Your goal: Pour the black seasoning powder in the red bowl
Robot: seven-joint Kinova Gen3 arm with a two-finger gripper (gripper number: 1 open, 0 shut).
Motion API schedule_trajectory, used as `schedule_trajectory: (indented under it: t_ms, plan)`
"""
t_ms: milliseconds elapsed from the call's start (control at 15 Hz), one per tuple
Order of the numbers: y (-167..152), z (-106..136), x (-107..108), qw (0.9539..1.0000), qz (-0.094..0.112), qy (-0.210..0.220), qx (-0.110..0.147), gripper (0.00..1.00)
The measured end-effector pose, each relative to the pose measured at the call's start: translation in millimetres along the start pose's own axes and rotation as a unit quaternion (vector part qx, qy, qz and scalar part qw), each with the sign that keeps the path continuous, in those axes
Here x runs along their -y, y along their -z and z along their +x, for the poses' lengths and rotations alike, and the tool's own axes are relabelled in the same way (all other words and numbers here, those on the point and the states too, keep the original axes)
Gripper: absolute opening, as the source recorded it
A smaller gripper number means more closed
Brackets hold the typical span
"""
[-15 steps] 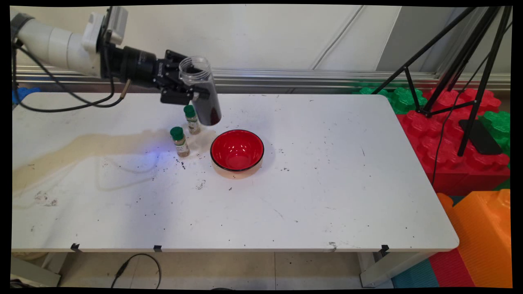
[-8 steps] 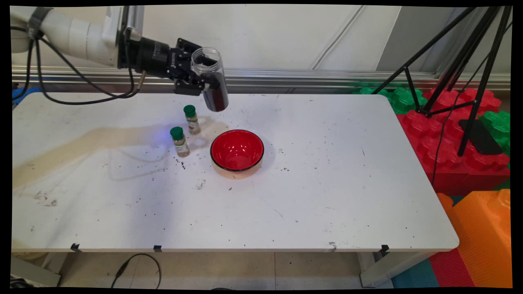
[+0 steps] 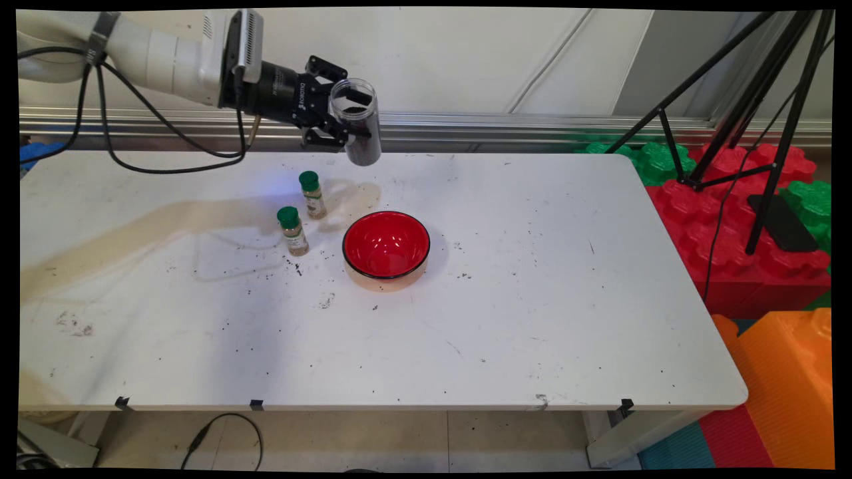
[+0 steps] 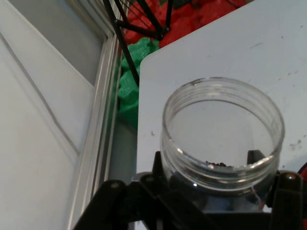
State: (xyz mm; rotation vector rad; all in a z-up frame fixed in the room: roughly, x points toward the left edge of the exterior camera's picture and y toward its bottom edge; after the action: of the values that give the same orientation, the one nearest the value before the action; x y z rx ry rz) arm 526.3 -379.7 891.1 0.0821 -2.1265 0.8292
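Note:
My gripper is shut on a clear open-topped jar holding dark grains, lifted above the table's far side. The jar stays roughly upright, its mouth tipped slightly toward the arm. In the hand view the jar's threaded rim fills the lower right between my fingers, with a few dark grains at its inner edge. A red bowl with a black rim sits on the table below and slightly right of the jar. Two small green-capped spice bottles stand left of the bowl.
The white table is speckled with dark crumbs and carries the arm's tan shadow on its left half. A black tripod stands over red and green foam blocks at the right. An orange block lies at the lower right.
The arm has moved the jar to the right, away from the spice bottles, toward the space behind the bowl. Bowl and bottles have not moved.

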Motion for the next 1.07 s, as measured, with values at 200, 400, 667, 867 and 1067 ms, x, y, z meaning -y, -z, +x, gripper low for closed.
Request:
schedule_trajectory:
  t_ms: [200, 400, 667, 867, 1067]
  plan:
    - [-9, -5, 1, 0.9993, 0.001, -0.036, 0.008, 0.00]
    - [-16, -8, -1, 0.9978, 0.000, -0.066, 0.013, 0.00]
    - [-27, -12, -5, 0.9924, 0.003, -0.121, 0.017, 0.00]
    - [-33, -14, -8, 0.9854, 0.003, -0.169, 0.022, 0.00]
    - [-38, -16, -13, 0.9772, 0.002, -0.211, 0.026, 0.00]
